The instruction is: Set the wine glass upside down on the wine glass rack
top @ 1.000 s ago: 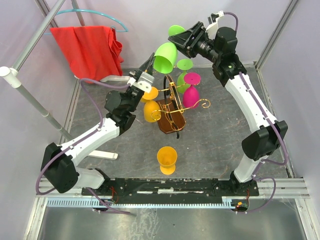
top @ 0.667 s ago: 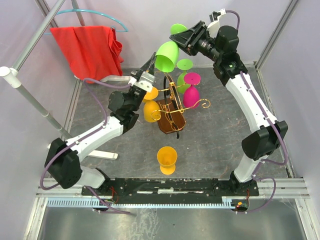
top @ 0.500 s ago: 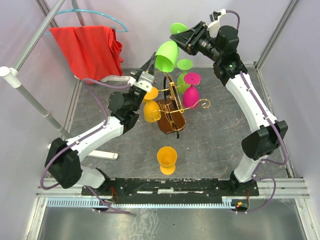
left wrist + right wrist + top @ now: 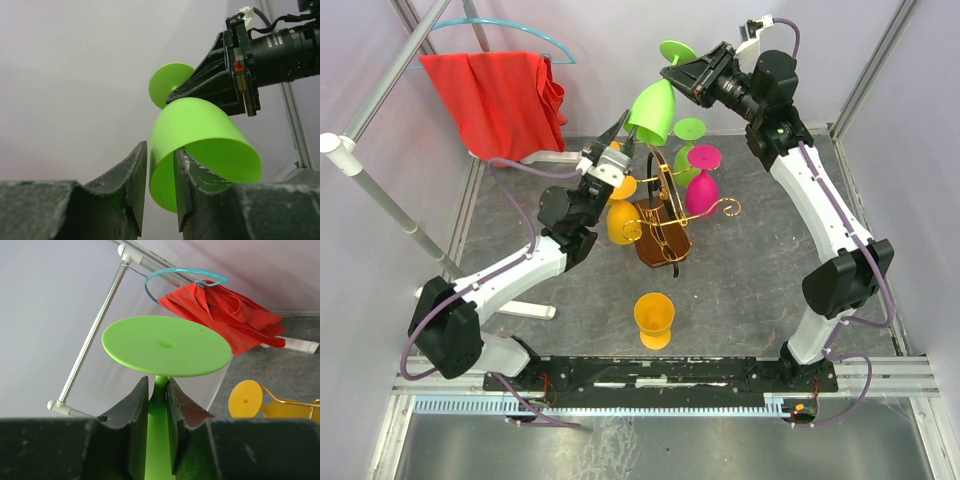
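Note:
A lime-green wine glass [image 4: 652, 108] hangs upside down, high above the wine glass rack [image 4: 665, 235] of gold wire on a dark wooden base. My right gripper [image 4: 674, 74] is shut on its stem, just under the round foot [image 4: 165, 345]; in the right wrist view both fingers [image 4: 137, 410] press the stem. My left gripper [image 4: 625, 130] is open at the bowl's rim [image 4: 200, 120]. One finger [image 4: 187, 172] is inside the bowl, the other stands a little off the outer wall.
On the rack hang an orange glass [image 4: 620, 215], a pink glass [image 4: 702, 188] and another green one [image 4: 690, 130]. A second orange glass [image 4: 654, 318] stands upright near the front. A red cloth [image 4: 500, 95] on a teal hanger hangs from a pole at the back left.
My right gripper has closed onto the stem. My left gripper, shut on the bowl's rim before, has opened. The glass has swung slightly more upright.

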Robot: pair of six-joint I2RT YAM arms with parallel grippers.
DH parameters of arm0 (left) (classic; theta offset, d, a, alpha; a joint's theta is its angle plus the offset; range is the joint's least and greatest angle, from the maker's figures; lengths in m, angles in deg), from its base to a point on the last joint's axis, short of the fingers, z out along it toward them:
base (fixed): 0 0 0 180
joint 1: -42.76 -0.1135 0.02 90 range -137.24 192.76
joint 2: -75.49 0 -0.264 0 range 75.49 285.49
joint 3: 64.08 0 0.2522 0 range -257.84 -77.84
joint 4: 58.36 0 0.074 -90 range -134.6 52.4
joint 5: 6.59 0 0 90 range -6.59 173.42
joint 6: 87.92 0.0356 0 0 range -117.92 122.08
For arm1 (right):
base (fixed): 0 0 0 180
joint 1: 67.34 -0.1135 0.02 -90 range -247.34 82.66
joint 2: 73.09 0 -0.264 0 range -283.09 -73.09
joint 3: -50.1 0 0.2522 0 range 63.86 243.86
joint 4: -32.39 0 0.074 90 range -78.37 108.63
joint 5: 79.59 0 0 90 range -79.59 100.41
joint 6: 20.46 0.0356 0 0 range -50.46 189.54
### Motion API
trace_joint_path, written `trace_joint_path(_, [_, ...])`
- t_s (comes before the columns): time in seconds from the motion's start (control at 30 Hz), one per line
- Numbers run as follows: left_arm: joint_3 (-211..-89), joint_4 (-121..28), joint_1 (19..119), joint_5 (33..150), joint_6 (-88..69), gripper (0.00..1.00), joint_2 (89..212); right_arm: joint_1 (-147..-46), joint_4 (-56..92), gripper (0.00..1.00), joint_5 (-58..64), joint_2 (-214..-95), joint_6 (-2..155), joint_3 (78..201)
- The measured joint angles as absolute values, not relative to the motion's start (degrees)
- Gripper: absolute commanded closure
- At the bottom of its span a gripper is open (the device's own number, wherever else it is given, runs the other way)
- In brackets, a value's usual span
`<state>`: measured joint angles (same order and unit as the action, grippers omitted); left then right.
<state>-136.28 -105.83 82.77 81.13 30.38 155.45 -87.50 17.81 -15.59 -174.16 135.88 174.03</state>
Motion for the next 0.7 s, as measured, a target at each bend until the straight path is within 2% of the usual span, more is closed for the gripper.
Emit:
trace_joint_path(0.1, [-135.05,-104.02,82.77,82.05,30.14,0.54,154.44,-87.76,17.55,0.92,-15.57,-174.16,133.72,174.01])
trace_joint_path(0.47, [-128.73,-95.04,82.88,82.22,29.59,0.44,147.32,-87.55,11.06,0.98,-12.9,-173.11,120.39,174.93])
trace_joint_path(0.7, [-127.23,-89.44,83.04,77.76,28.15,0.39,143.6,-85.84,1.4,0.99,-9.32,-165.22,105.33,172.46])
